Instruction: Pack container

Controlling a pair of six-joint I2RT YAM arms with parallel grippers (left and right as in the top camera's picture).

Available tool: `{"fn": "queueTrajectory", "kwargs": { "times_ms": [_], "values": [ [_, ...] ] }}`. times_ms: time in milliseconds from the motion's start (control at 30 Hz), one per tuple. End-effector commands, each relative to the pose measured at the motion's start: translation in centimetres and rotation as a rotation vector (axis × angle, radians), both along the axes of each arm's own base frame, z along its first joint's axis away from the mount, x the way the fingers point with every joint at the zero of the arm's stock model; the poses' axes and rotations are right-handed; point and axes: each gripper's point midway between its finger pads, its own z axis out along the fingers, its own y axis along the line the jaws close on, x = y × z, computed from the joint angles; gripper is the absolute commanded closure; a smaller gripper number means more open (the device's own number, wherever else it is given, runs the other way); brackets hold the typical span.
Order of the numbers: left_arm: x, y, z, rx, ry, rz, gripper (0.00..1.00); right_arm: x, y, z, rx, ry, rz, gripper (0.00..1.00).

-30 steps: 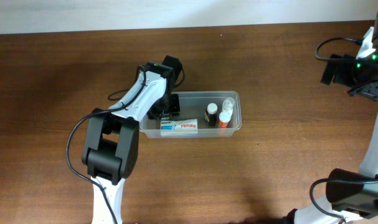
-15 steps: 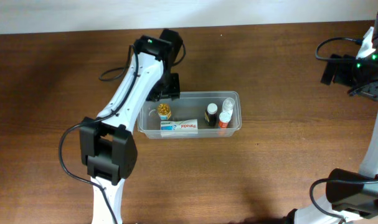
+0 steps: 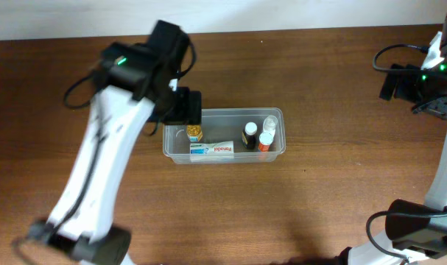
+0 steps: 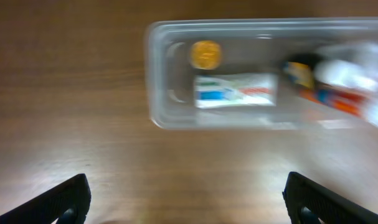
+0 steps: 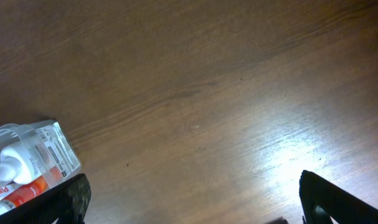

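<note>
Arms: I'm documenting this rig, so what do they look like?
The left arm and right arm both have white links, black joint housings with a green light, and loose black cables. The fingers are black.

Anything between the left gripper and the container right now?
Nothing visible. In the left wrist view only bare table lies between the open left gripper and the container; its fingers are empty.
</note>
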Motion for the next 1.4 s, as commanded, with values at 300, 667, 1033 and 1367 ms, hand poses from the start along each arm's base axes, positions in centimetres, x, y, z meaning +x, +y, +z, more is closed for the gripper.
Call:
{"fn": "queueTrajectory", "kwargs": {
  "times_ms": [300,667,1033,1367],
  "values": [
    [-7.4,1.4,10.2,-0.150,-0.316,-0.178,0.00,-0.1,-0.4,-0.1,-0.013,0.008,-0.005,0.02],
    [-12.8,9.4,11.1,0.013,-0.523,-0.003,0.00,-0.1,-0.4,-0.1,-0.013,0.008,-0.005,0.02],
    [-9.6,12.7,4.6,-0.056,-0.961,0.213,0.01,-0.1,-0.4,-0.1,-0.013,0.008,-0.005,0.02],
    [-8.2,12.2,-2.8,-0.162,-1.199,0.176,0.01,-0.1,-0.4,-0.1,-0.013,0.008,-0.005,0.02]
  ]
}}
